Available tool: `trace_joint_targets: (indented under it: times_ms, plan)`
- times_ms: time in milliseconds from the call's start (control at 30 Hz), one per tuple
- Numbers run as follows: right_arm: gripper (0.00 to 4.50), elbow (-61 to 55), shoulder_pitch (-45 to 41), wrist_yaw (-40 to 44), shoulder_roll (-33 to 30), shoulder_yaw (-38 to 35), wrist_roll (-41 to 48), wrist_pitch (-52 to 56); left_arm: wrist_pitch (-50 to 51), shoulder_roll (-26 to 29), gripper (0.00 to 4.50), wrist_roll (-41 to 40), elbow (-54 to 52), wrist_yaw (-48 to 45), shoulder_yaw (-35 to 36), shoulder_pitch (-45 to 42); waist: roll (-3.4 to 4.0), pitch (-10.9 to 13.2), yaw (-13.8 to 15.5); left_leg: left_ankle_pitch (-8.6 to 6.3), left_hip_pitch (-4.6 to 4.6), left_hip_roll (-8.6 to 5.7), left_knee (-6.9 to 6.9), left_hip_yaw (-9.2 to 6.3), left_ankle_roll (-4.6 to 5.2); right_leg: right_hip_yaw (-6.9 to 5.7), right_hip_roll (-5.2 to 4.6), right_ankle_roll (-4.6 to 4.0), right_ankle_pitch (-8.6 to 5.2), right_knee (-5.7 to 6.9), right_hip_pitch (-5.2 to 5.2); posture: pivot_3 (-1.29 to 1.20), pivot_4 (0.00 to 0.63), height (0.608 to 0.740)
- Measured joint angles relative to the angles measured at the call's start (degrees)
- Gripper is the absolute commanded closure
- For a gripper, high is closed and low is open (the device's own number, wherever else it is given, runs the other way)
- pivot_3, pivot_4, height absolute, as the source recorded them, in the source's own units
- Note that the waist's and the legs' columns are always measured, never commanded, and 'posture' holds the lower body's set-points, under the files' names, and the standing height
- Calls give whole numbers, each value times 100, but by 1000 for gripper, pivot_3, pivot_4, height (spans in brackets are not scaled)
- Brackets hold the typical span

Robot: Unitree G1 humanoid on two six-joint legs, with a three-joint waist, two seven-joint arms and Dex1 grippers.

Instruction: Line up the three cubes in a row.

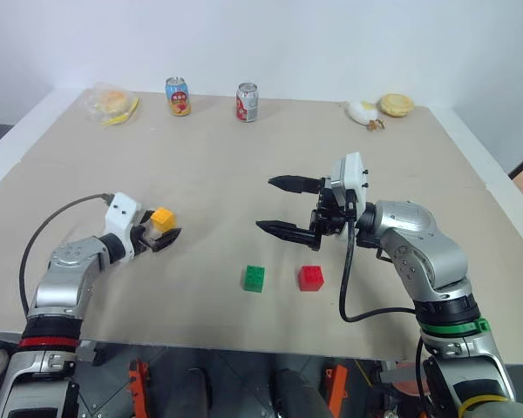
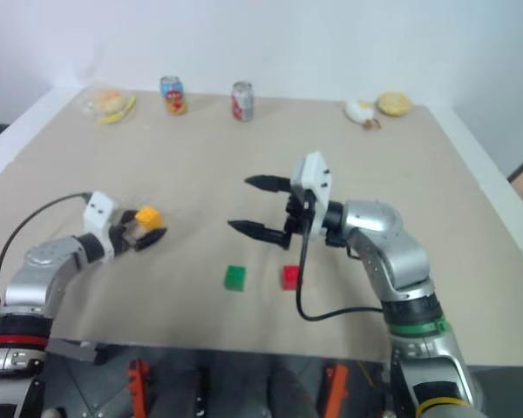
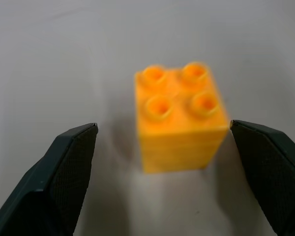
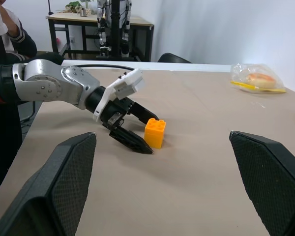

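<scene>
Background person (image 4: 5,29) beyond table; left claw (image 3: 162,147) straddling yellow cube (image 3: 179,120).

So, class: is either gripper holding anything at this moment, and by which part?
Nothing is held. The left gripper stands open around the yellow-orange studded plastic block without touching it; the right gripper is open and empty.

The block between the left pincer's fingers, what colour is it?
Yellow-orange block, four round studs on top. The left wrist view shows it best.

My table (image 1: 244,174) carries a yellow-orange cube (image 1: 162,218), green cube (image 1: 254,279), red cube (image 1: 311,278), two cans (image 1: 178,97) and food at the far edge.
</scene>
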Motion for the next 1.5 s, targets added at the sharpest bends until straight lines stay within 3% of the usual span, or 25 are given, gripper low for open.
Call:
trace_joint_targets:
  times_ms: [333, 367, 600, 633, 833, 1133, 1500]
  plan:
    - [0, -35, 41, -34, -7, -20, 3, 32, -192, -198, 47, 72, 207, -2, -119, -204, 0, 0, -4, 0, 0, 0, -2, 3, 0, 2, 0, 0, 0, 0, -1, 0, 150, 733]
    - [0, -35, 41, -34, -8, -22, 3, 32, -212, -207, 559, 72, 224, -2, -119, -210, 0, 0, -4, 0, 0, 0, -2, 3, 0, 2, 0, 1, 0, 0, -1, 0, 150, 733]
    - [0, -35, 41, -33, -8, -22, 3, 32, -230, -235, 2953, 70, 254, 0, -118, -216, 0, 0, -5, 0, 0, 0, -1, 3, 0, 2, 0, 2, 1, 0, -1, 0, 150, 733]
    - [0, -35, 41, -33, -8, -22, 3, 32, -230, -236, 3137, 69, 255, 4, -118, -216, 0, 0, -5, 0, 0, 0, -1, 3, 0, 2, 0, 2, 1, 0, -1, 0, 150, 733]
    - [0, -226, 159, 39, -98, -28, 99, 91, -355, -216, 3115, 59, 205, -250, -151, -188, 0, 0, -2, 0, -3, -1, -2, 2, 0, 2, 0, 1, -1, 0, -1, 0, 150, 733]
    - [0, -1191, 993, 805, -1133, -36, 584, 604, -1104, 566, 3115, -434, -1256, -3005, -1024, 293, 2, 0, -8, -8, 2, -1, -6, 10, -8, 1, -11, -9, -16, -1, -7, 0, 150, 733]
    - [0, -1580, 1359, 521, -1195, -55, 635, 761, -1737, 737, 3115, -286, -823, -3958, -1466, 379, 1, 0, -7, -7, -4, 4, -2, 17, -7, -1, -13, -13, -11, -1, -14, 0, 150, 733]
